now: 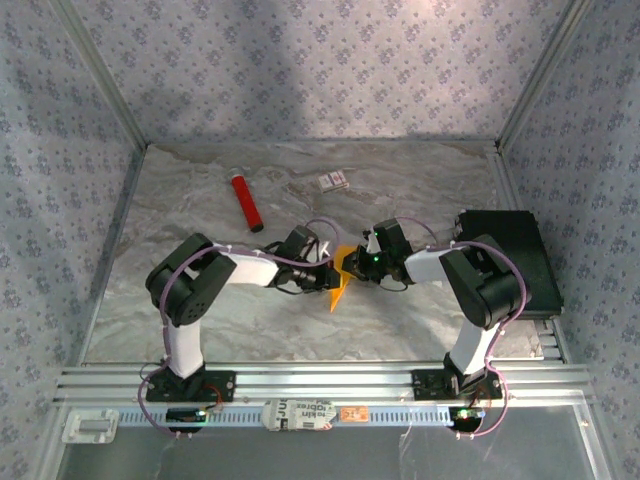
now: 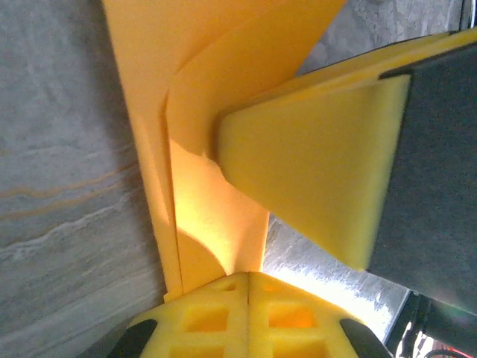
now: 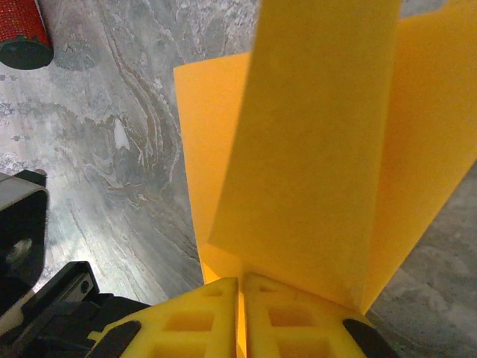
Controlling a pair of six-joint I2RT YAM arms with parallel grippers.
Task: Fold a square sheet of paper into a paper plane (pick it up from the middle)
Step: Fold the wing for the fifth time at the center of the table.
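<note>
Left claw [image 2: 248, 277] pinching paper [image 2: 201, 209] — folded, edges cropped

Open surface [image 1: 262, 332] lies in front of the paper [image 1: 340, 284]; behind it stand a red tube [image 1: 247, 203] and a card [image 1: 333, 181], and right of it a black box [image 1: 515, 250].

A red tube [image 1: 247, 202] lies slantwise on the marbled table [image 1: 430, 190], a small white card [image 1: 333, 181] near it, a black box [image 1: 522, 262] at the right edge.

Rear camera looks down — close wrist cameras share the paper [image 3: 320, 149].
</note>
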